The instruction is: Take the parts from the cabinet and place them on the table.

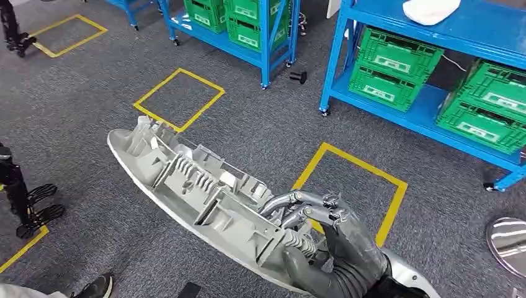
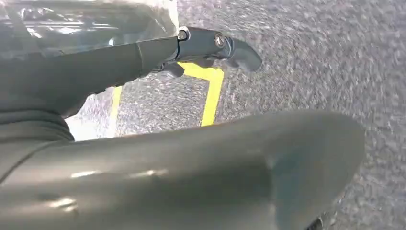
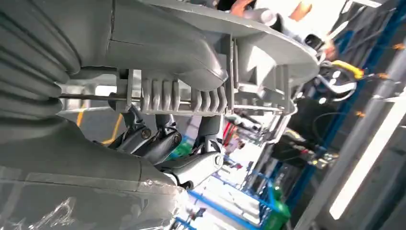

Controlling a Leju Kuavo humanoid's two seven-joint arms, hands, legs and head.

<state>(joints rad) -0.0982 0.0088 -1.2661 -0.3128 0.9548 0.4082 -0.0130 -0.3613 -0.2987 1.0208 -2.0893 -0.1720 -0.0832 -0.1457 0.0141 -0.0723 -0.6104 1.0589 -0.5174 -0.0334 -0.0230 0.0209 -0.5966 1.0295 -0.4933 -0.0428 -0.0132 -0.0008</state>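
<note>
– Part position?
– Off the shelves, up over the grey carpet. Long, pale, ribbed side facing up, smooth curved rim along the nearer edge. Running slantwise from the right hand out toward the left.

– Grip?
– Right hand wrapped round the near end, dark fingers hooked over the ribs. Same hold seen from the right wrist: fingers under the ribbed wall of the part.

– Left hand?
– Holding nothing. Thumb and one straight finger apart, carpet and yellow tape visible between them.

– Room around the far tip?
– Tip lined up just short of the corner of a yellow tape square. Bare carpet beyond it. Dark stand well apart at the left edge; a person's shoe near the lower edge.

– Ahead?
– Second tape square just past the right hand. Then open carpet up to two blue racks, green crates on their shelves. Small black object on the floor between the racks.
</note>
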